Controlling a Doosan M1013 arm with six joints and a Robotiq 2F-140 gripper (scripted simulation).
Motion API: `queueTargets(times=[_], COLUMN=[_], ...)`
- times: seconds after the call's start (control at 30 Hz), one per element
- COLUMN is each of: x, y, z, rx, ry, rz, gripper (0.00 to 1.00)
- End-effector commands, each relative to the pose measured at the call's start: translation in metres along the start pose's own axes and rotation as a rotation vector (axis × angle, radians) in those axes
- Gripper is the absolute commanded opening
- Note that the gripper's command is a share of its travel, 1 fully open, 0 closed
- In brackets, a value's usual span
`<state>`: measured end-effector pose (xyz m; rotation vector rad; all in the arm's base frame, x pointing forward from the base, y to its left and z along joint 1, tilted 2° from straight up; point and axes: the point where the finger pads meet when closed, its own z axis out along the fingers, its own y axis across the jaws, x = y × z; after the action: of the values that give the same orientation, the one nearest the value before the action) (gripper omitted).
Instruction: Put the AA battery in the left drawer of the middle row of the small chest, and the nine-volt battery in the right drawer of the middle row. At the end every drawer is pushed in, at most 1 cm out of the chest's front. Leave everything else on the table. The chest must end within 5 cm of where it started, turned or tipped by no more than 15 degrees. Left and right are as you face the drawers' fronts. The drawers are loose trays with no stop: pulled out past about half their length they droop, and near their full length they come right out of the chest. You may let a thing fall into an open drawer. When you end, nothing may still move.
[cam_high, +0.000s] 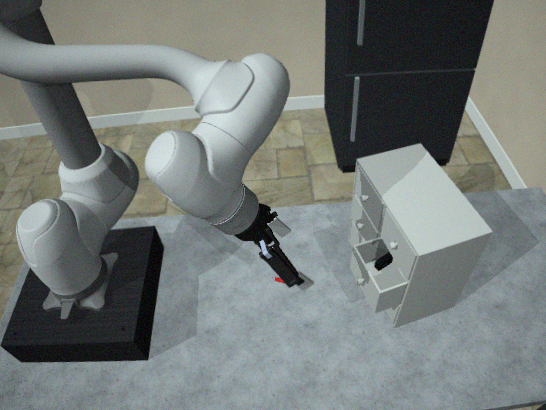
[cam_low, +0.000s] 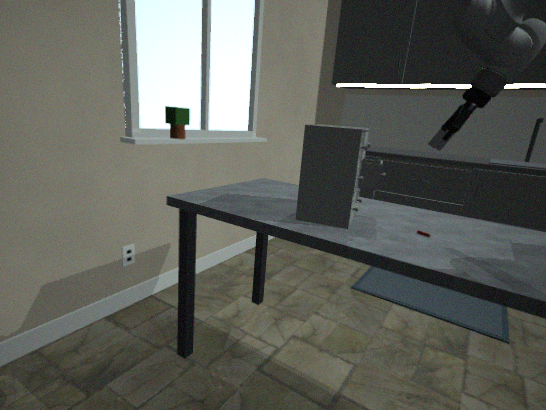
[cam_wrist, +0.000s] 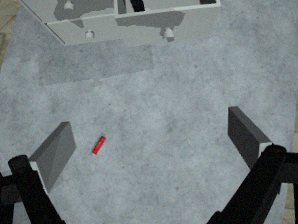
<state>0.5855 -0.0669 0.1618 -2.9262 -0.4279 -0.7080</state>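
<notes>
The small red AA battery (cam_high: 279, 280) lies on the grey table, about a chest's width in front of the drawers; it also shows in the exterior view (cam_low: 423, 233) and the wrist view (cam_wrist: 99, 144). My gripper (cam_high: 296, 256) (cam_low: 442, 140) is open and empty, well above the table, and the battery lies below it near one finger (cam_wrist: 154, 137). The white chest (cam_high: 415, 235) stands at the right.
My arm's black base (cam_high: 85, 295) sits on the table's left end. A dark fridge (cam_high: 400, 75) stands behind the table. The chest (cam_low: 330, 175) is near the table's right end. The table's front edge runs along the bottom of the top view.
</notes>
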Motion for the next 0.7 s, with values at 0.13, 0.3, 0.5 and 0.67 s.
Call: queueTargets(times=[0.13, 0.3, 0.5, 0.67], x=[0.0046, 0.0067, 0.0082, 0.0086], y=[-0.0035, -0.0034, -0.0034, -0.0034], z=[-0.0043, -0.0082, -0.011, -0.0117], rx=[-0.004, -0.004, -0.004, -0.003], ry=[-0.229, -0.363, -0.46, -0.485], rz=[0.01, 0.01, 0.01, 0.01], gripper=[1.0, 1.0, 1.0, 1.0])
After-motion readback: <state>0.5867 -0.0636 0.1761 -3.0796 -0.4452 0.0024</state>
